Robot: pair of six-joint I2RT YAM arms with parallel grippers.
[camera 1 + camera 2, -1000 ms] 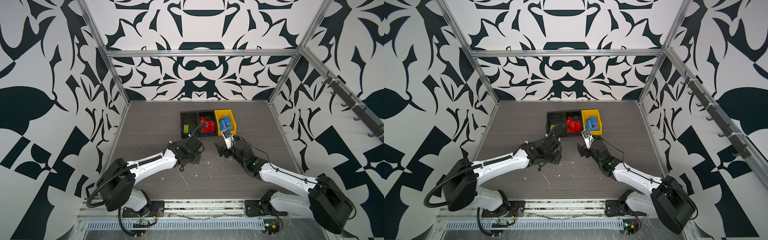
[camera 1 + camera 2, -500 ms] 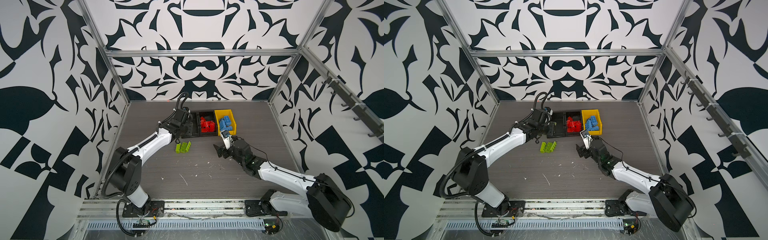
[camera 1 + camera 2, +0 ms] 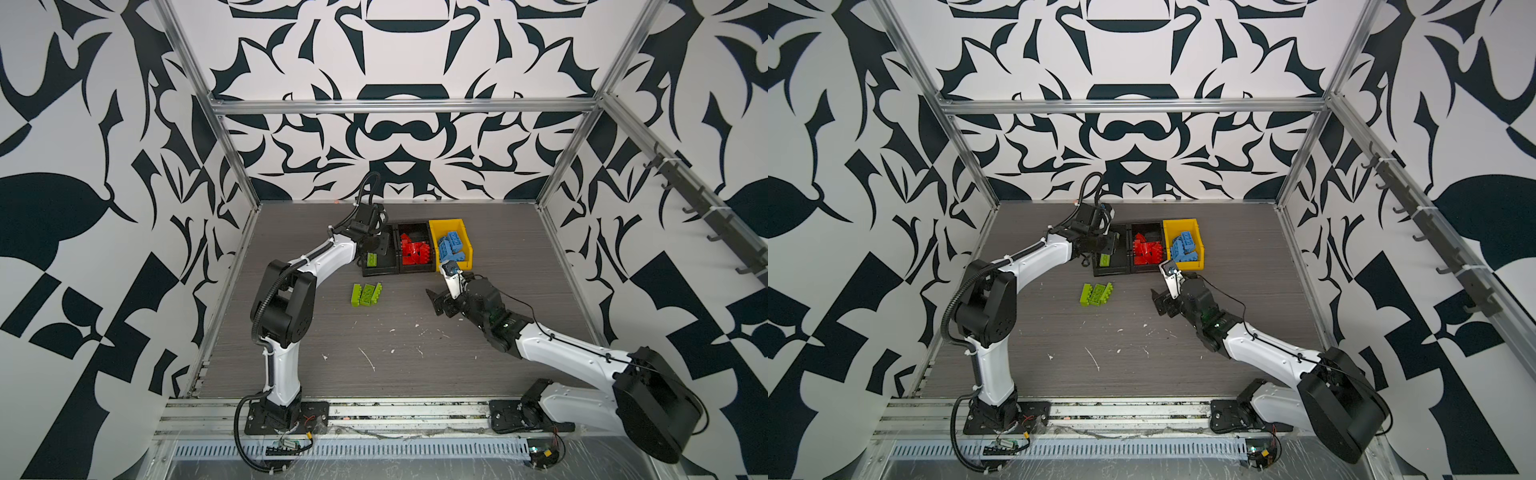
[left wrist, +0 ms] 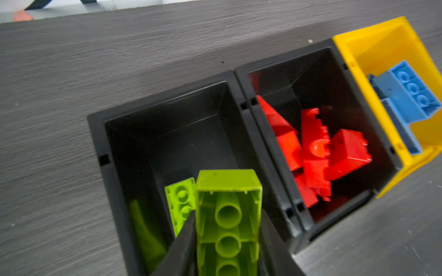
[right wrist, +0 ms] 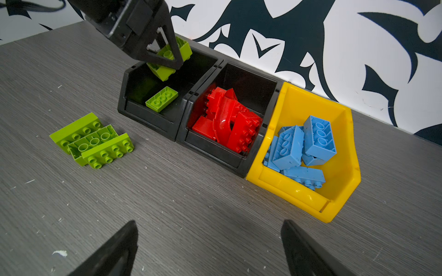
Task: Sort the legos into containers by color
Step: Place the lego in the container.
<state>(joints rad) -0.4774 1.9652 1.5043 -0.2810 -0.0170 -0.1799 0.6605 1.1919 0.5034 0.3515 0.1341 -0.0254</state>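
Note:
My left gripper is shut on a lime green lego and holds it tilted over the left black container. One green lego lies inside that container. Three more green legos lie side by side on the table in front of it, seen in both top views. The middle black container holds several red legos. The yellow container holds several blue legos. My right gripper hovers open and empty over the table in front of the containers.
White scraps are scattered over the grey table nearer the arm bases. The three containers stand in a row near the patterned back wall. Aluminium frame posts mark the side edges.
The left arm has swung from low over the table near the green pile up and back to the left black container, carrying a green lego. The right gripper has barely moved.

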